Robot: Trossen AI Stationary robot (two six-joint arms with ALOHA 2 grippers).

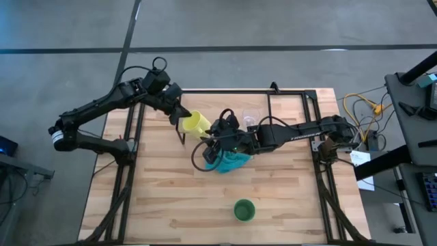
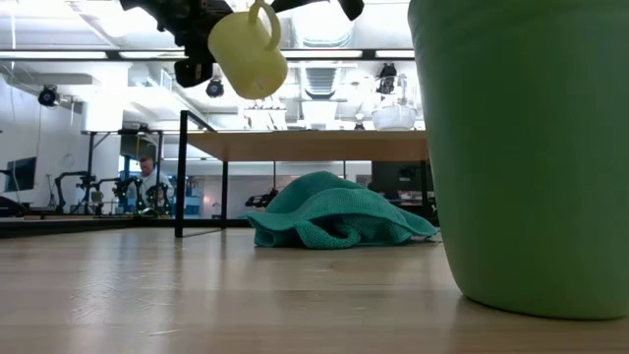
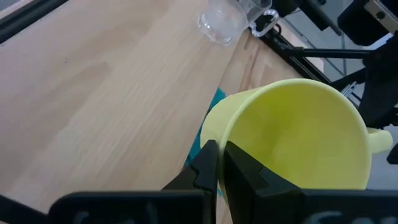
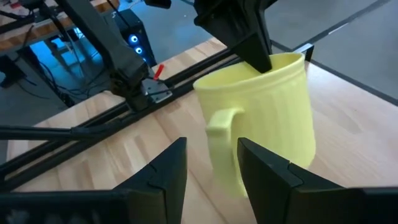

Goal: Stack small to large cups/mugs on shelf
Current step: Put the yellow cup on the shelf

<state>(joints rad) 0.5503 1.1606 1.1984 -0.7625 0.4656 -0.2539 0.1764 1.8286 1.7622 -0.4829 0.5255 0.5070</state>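
The left gripper (image 1: 183, 117) is clamped on the rim of the yellow mug (image 1: 197, 123), one dark finger inside the wall and one outside, and holds it in the air above the shelf (image 2: 314, 146). The mug is matte, a pale yellow cylinder that widens slightly toward its open mouth, with a thick looped handle (image 4: 222, 134) on the side facing the right arm. In the low view it hangs tilted, well above the shelf plank.

The right gripper (image 4: 211, 163) sits just beside the mug at the handle, its two blocky dark fingers spread apart and gripping nothing.

The shelf is a light-wood plank with fine straight grain, carried on thin black metal legs (image 2: 181, 174). A small clear glass cup (image 3: 222, 22) stands on the plank, round and thin-walled, apart from the mug. Beneath the shelf lies a teal cloth (image 2: 334, 214), soft and nubby, crumpled into a low mound on the tabletop (image 1: 164, 198).

The green cup (image 1: 244, 210) stands alone near the front edge of the butcher-block tabletop, well apart from the shelf; it is round, smooth and deep green, with walls that flare slightly upward.

No readable writing or labels show on any of the vessels.
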